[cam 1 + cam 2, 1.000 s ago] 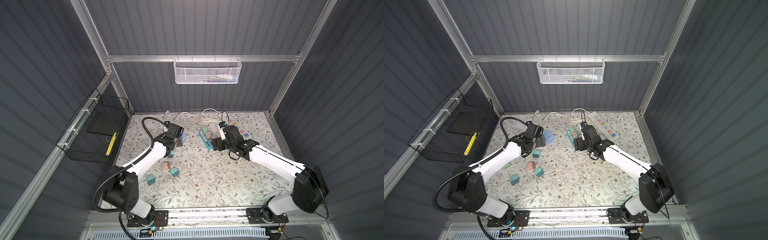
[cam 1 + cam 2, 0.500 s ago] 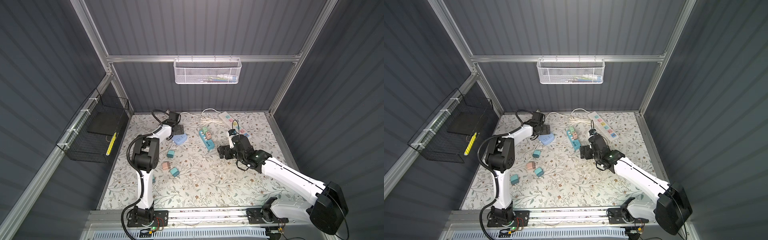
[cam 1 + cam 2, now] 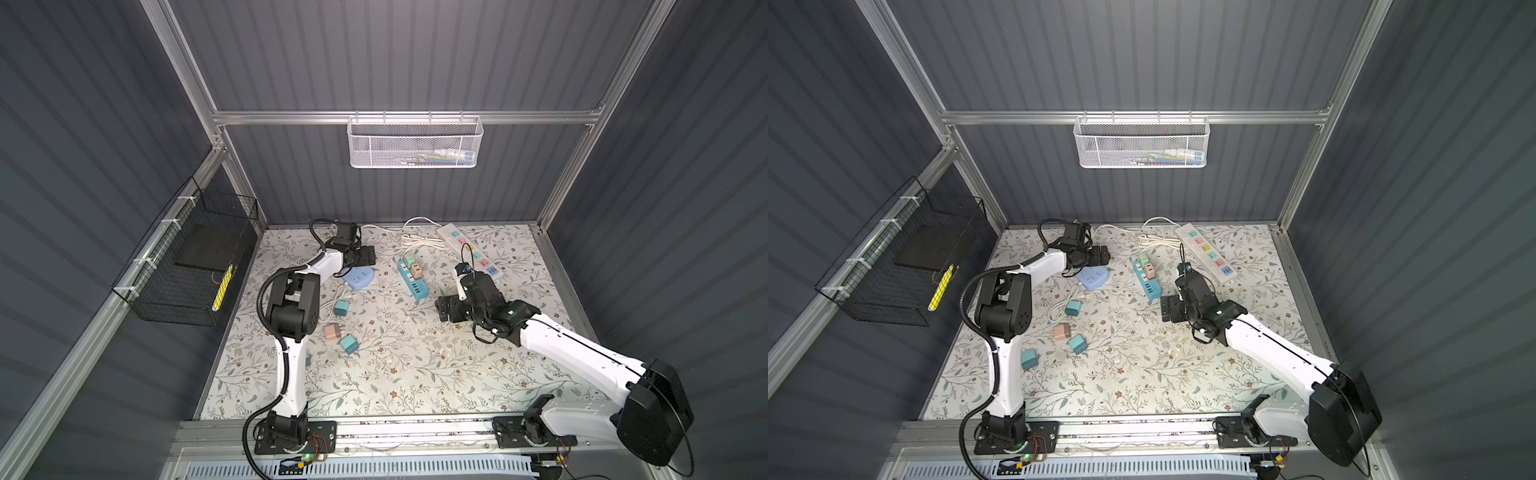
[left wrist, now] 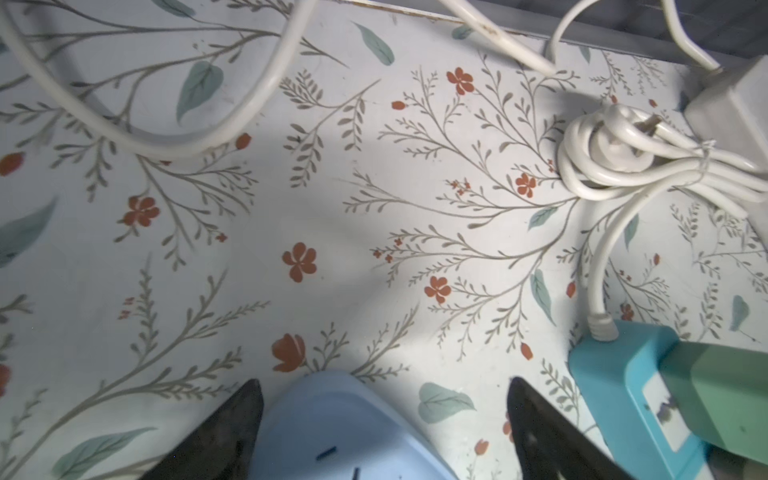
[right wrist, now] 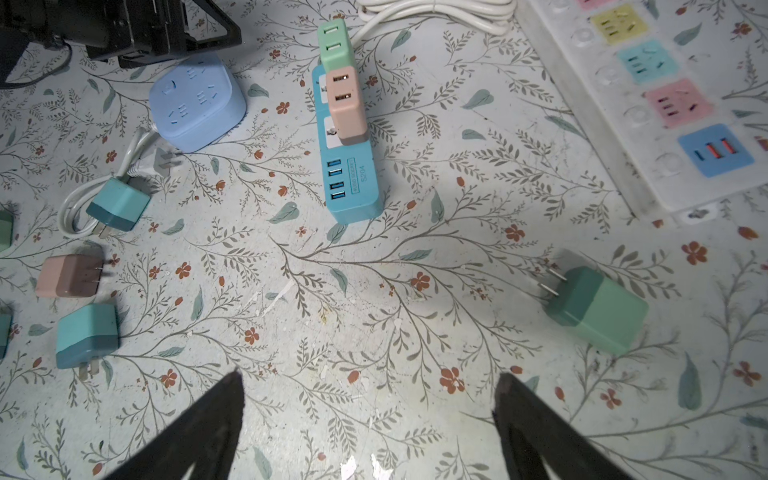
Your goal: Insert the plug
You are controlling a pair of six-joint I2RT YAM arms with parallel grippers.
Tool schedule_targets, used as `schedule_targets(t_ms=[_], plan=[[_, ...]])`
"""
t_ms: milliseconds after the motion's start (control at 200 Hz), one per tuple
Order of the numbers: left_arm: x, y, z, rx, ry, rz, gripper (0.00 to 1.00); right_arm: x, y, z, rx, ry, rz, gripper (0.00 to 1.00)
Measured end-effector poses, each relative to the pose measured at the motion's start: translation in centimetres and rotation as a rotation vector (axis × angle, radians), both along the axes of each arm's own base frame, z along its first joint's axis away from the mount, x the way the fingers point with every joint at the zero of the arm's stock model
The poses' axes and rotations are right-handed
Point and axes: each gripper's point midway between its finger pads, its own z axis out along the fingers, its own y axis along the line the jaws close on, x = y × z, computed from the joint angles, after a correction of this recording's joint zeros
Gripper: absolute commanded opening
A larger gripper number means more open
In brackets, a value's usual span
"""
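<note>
Teal plastic power strip (image 3: pixel 417 289) mid-table, w/ mint-green block plug (image 3: pixel 409 262) & pink block plug (image 3: pixel 417 272) on its rear half, green behind pink. Pale-blue rounded socket cube (image 3: pixel 360 277) just left of strip; long white power strip (image 3: pixel 467 249) right-rear; loose teal block plug (image 3: pixel 342 308) in front of cube

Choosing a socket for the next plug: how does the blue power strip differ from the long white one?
The blue power strip is shorter and narrower than the white power strip. The blue one already carries a green adapter and a pink adapter; the white one's visible sockets are empty. Both lie flat on the floral tabletop.
</note>
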Motion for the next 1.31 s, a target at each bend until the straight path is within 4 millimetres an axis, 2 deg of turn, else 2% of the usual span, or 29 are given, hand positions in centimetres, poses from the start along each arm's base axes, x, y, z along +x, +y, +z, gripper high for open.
schedule_targets(t_ms=[155, 255, 480, 600, 680, 785, 830, 926, 996, 1036, 1086, 1136, 1181, 1261, 1306], plan=[[-1.3, -1.3, -1.0, -0.043, 0.032, -0.053, 0.88, -1.0, -0.6, -0.8, -0.012, 0.011, -0.003, 0.93], [-2.9, -2.3, -2.0, -0.05, 0.051, -0.087, 0.88, -1.6, -1.1, -0.6, -0.007, 0.0, -0.014, 0.94], [-7.2, -6.3, -1.5, -0.075, 0.065, -0.17, 0.87, -2.4, -2.0, 0.2, 0.014, -0.032, -0.035, 0.94], [-10.6, -7.5, -1.1, -0.1, 0.083, -0.19, 0.87, -2.7, -2.2, 1.0, 0.031, -0.055, -0.038, 0.94], [-11.8, -7.8, -0.6, -0.115, 0.079, -0.192, 0.89, -2.9, -2.2, 1.3, 0.039, -0.064, -0.037, 0.94], [-12.3, -7.4, 1.0, -0.118, 0.052, -0.174, 0.91, -3.2, -2.1, 1.5, 0.038, -0.073, -0.033, 0.94], [-12.1, -7.1, 2.4, -0.116, 0.021, -0.164, 0.92, -3.4, -2.0, 1.6, 0.037, -0.076, -0.03, 0.94], [-12.0, -6.0, 6.5, -0.107, -0.058, -0.112, 0.93, -3.9, -1.7, 1.8, 0.033, -0.083, -0.017, 0.94], [-12.2, -4.5, 10.6, -0.113, -0.13, -0.04, 0.93, -4.2, -1.4, 1.8, 0.026, -0.087, -0.009, 0.94], [-12.7, -3.5, 12.8, -0.124, -0.173, 0.005, 0.93, -4.4, -1.3, 1.8, 0.021, -0.088, -0.004, 0.94], [-13.7, -2.2, 14.4, -0.13, -0.207, 0.057, 0.94, -4.6, -1.1, 1.7, 0.017, -0.087, -0.001, 0.94], [-14.8, -0.8, 14.8, -0.124, -0.213, 0.101, 0.94, -4.9, -0.9, 1.7, 0.016, -0.088, 0.001, 0.94], [-15.4, 0.0, 14.3, -0.112, -0.198, 0.126, 0.95, -5.1, -0.7, 1.6, 0.014, -0.088, 0.006, 0.94], [-15.8, 0.8, 12.1, -0.08, -0.135, 0.146, 0.95, -5.3, -0.5, 1.4, 0.012, -0.088, 0.011, 0.94], [-16.0, 0.9, 10.1, -0.061, -0.076, 0.146, 0.93, -5.5, -0.3, 1.3, 0.011, -0.086, 0.013, 0.94]])
